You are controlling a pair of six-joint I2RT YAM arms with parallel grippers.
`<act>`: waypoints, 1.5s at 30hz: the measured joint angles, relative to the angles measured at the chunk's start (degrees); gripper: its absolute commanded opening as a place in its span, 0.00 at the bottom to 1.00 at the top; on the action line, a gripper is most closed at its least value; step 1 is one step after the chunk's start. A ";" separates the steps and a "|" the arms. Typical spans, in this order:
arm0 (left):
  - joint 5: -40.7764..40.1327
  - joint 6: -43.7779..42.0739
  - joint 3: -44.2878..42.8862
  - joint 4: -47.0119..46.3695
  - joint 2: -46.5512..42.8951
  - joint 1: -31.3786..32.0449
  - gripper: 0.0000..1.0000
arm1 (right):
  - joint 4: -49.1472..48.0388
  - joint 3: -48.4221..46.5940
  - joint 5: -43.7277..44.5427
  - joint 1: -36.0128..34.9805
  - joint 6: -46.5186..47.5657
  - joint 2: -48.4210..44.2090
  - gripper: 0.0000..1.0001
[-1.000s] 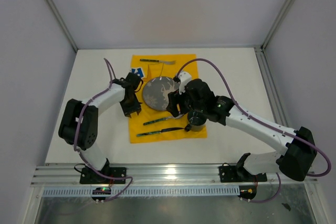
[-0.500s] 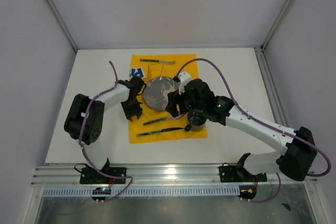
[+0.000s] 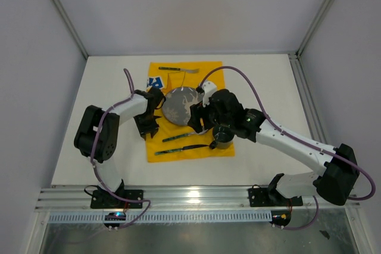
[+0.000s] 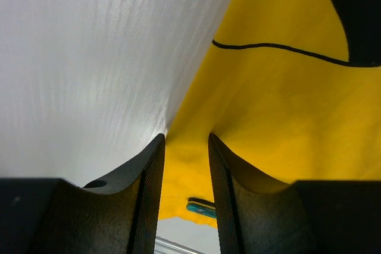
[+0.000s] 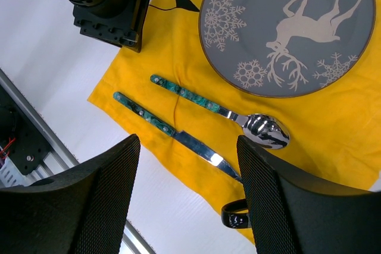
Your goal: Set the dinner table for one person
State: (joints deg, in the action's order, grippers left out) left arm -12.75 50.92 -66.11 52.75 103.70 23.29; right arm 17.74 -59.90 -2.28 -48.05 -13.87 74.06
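While most of the setting is already laid on the white worktop (image 3: 262, 81), the step in hand is judged to be a straightening of the yellow cloth (image 4: 268, 105). Its left edge lies between the still open fingers of the left gripper (image 4: 186, 138). The right gripper (image 5: 187, 144) is held spread wide and empty above the near part of the cloth.

Nearest lies the knife (image 5: 172, 134), with the spoon (image 5: 220, 110) just beyond it and the black mug (image 3: 223, 136) at their right. The plate (image 5: 286, 28) sits mid-cloth, and the fork (image 3: 178, 69) lies at the far edge.

A pinch and a short, low sideways pull are probably called for next, gentle enough that plate and cutlery are not dragged askew.

The edge between the open fingers is shown clearly only by the left wrist view. The fork is seen only from above, and the plate's reindeer pattern is made clear only by the right wrist view.
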 measured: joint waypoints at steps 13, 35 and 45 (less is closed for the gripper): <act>-3.23 0.11 -1.27 4.48 0.07 0.02 0.36 | 0.37 -2.03 -0.02 0.00 0.24 0.02 0.70; 3.93 1.70 -21.88 6.23 15.30 12.39 0.34 | -0.31 -2.03 -0.28 0.00 0.15 0.33 0.70; 5.64 2.99 -23.02 5.01 15.67 14.56 0.34 | -0.33 -2.03 -0.42 0.00 0.02 0.33 0.70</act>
State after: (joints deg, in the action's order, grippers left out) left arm -7.11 53.91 -89.12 57.76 119.37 37.85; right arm 17.41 -61.93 -2.70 -48.05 -13.85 74.39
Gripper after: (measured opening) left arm 0.346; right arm 0.703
